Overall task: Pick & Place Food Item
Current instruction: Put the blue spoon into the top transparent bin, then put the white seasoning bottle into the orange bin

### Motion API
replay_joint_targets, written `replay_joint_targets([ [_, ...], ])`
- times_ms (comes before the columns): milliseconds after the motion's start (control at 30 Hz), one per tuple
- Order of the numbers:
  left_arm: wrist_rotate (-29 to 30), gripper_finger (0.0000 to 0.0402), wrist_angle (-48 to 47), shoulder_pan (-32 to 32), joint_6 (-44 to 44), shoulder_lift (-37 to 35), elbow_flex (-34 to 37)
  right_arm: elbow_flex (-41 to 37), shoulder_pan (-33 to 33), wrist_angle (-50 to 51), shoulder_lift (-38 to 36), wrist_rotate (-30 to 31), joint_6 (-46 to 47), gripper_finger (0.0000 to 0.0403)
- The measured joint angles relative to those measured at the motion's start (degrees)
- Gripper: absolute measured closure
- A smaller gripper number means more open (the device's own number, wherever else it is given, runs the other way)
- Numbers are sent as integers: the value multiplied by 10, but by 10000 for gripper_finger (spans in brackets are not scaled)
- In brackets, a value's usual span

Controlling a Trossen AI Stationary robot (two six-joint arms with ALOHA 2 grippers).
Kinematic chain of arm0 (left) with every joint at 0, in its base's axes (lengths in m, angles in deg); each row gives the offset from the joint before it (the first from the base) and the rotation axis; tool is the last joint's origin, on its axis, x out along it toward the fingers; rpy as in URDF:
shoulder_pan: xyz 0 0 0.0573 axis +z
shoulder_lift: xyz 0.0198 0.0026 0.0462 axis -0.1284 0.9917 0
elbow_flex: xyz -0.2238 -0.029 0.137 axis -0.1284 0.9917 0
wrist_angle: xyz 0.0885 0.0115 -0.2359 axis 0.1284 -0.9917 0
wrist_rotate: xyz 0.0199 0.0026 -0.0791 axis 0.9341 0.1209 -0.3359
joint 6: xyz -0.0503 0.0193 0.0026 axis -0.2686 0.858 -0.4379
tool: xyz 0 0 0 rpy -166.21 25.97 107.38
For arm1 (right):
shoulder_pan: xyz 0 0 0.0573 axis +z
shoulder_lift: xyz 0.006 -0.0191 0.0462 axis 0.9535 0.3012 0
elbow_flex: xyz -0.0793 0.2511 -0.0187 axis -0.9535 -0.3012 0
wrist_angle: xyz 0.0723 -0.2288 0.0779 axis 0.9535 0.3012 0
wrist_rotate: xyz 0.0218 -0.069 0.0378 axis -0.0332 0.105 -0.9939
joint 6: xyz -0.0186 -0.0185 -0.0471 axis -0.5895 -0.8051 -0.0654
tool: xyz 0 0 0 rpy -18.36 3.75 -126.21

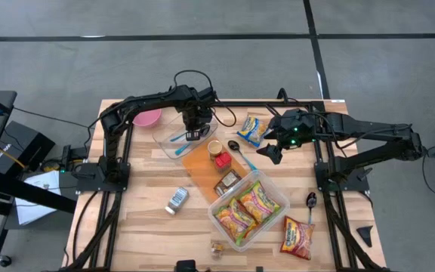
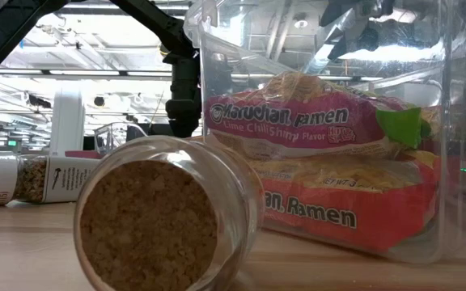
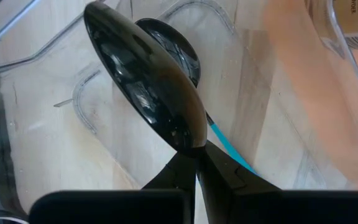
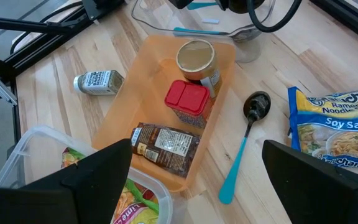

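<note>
We hold a black spoon [image 3: 148, 93] pinched in our left fingers [image 3: 197, 180] over the clear tray [image 1: 166, 141]; our right fingers [image 4: 194, 180] (spread wide) hover beside the orange tray [image 4: 135, 106].

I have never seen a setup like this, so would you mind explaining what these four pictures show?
Two dark robot arms work at a wooden table. One picture looks straight down, one sits at table height, and one camera rides on each wrist. The left gripper is shut on a black spoon over a clear tray. The right gripper hangs open above another spoon. Also there: an orange tray with jars, a clear box of ramen packets, a spice shaker and a pink bowl.
</note>
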Motion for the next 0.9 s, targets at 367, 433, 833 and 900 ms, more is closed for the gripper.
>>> replay_joint_targets([
  [367, 15, 342, 0, -1, -24, 0, 0, 0, 0, 0, 0, 0, 0, 46],
  [433, 20, 326, 0, -1, -24, 0, 0, 0, 0, 0, 0, 0, 0, 46],
  [833, 21, 283, 0, -2, -24, -89, 0, 0, 0, 0, 0, 0, -7, 46],
  [900, 7, 281, 1, -5, -27, -120, 0, 0, 0, 0, 0, 0, -7, 46],
])
